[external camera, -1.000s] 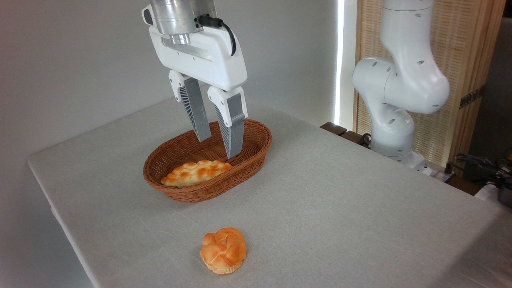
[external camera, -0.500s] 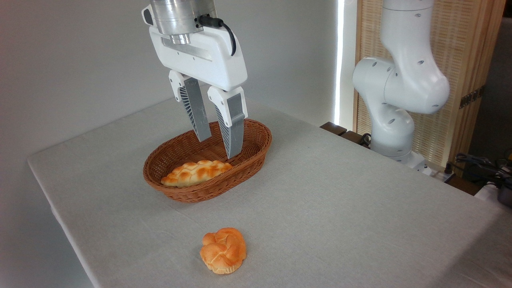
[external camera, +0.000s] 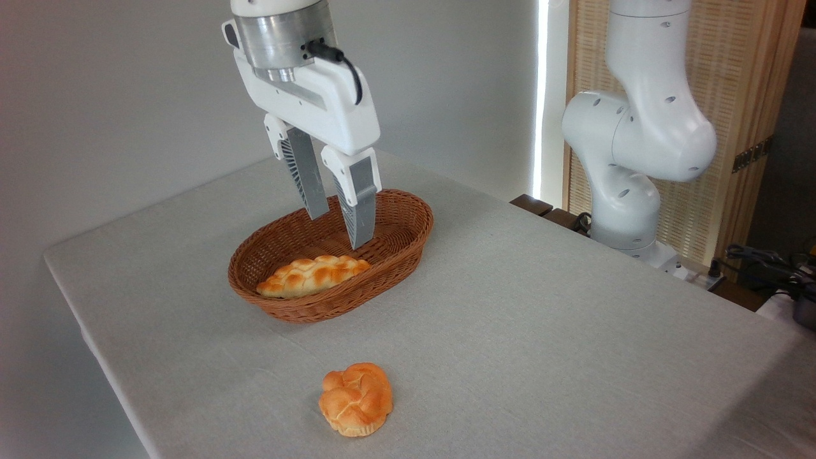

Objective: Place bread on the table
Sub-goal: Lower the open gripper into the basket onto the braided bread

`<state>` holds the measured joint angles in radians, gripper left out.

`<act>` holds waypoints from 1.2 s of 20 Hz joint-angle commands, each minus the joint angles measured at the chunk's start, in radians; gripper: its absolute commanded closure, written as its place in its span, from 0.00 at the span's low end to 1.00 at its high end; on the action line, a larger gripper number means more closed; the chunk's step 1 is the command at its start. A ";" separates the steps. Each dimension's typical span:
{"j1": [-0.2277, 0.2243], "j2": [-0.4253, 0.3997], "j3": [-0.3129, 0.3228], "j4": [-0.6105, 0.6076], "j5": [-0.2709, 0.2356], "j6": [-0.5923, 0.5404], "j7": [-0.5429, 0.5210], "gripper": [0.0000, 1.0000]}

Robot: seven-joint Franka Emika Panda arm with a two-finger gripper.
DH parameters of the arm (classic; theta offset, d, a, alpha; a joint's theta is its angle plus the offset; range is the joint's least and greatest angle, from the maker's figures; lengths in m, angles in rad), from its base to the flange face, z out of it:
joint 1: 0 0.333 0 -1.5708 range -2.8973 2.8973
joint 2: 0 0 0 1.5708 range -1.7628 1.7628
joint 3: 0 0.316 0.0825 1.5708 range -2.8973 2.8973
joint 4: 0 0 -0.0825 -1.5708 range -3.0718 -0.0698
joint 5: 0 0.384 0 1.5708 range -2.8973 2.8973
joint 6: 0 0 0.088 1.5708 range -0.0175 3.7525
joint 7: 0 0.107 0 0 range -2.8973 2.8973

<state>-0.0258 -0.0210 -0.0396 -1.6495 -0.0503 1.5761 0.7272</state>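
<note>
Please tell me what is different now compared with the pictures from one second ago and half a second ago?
The gripper shifted a little to the left in the picture, and its fingers stayed wide open. It took hold of nothing. The bread lies as before in the basket, and the round bun stays on the table.

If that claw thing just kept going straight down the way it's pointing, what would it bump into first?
Probably the wicker basket, its floor or far wall just beyond the bread. The gripper hangs with jaws open over the basket; depth from one view is uncertain.
</note>
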 commanded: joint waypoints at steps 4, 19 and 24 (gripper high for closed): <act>-0.011 -0.019 -0.124 -0.151 -0.014 0.103 -0.077 0.00; -0.057 0.010 -0.259 -0.457 -0.048 0.504 -0.178 0.00; -0.059 0.023 -0.264 -0.469 -0.042 0.515 -0.175 0.00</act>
<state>-0.0829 -0.0043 -0.3011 -2.1051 -0.0849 2.0684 0.5542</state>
